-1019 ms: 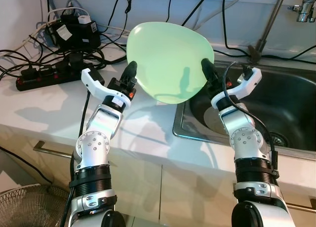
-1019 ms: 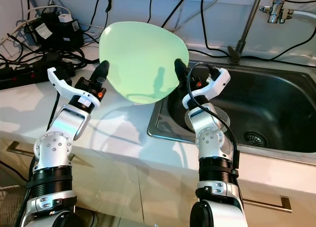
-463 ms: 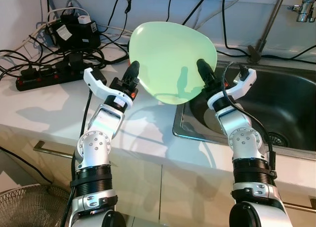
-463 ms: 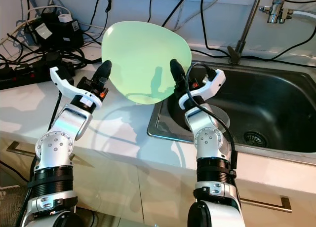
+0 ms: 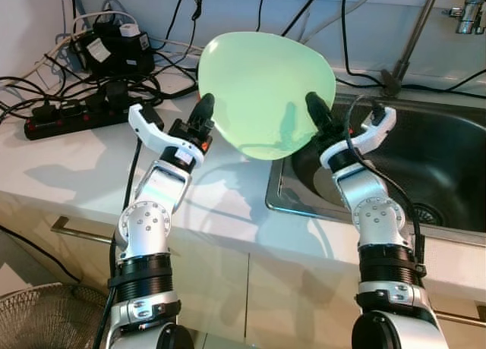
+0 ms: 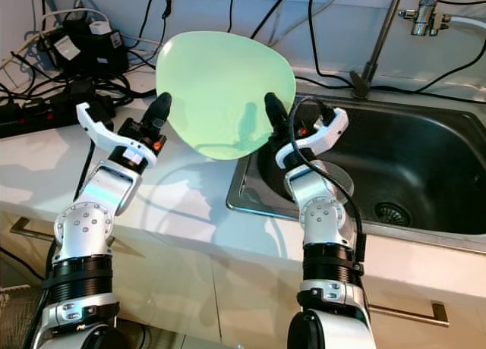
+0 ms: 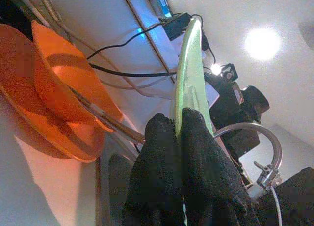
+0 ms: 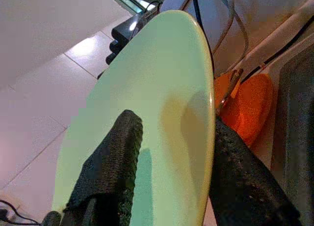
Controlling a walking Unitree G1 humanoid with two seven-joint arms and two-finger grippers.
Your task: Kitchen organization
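Observation:
A pale green plate (image 5: 266, 91) is held upright above the counter, just left of the sink. My left gripper (image 5: 203, 106) is shut on its left rim; the left wrist view shows both black fingers (image 7: 162, 152) pinching the thin edge of the plate (image 7: 189, 59). At the plate's right rim, my right gripper (image 5: 313, 105) is open around it. In the right wrist view one finger (image 8: 115, 157) stands off from the plate's face (image 8: 162, 78) and the other sits behind the rim.
The steel sink (image 5: 456, 159) with its tap (image 5: 410, 38) lies to the right, with a round disc (image 6: 342, 183) in the basin. A power strip (image 5: 68, 117) and tangled cables crowd the back left. Stacked orange dishes (image 7: 54, 103) stand behind the plate. A wire basket (image 5: 38, 315) sits on the floor.
The plate and the left gripper have shifted a little to the right. The right gripper's finger moved in along the plate's face, then eased slightly back.

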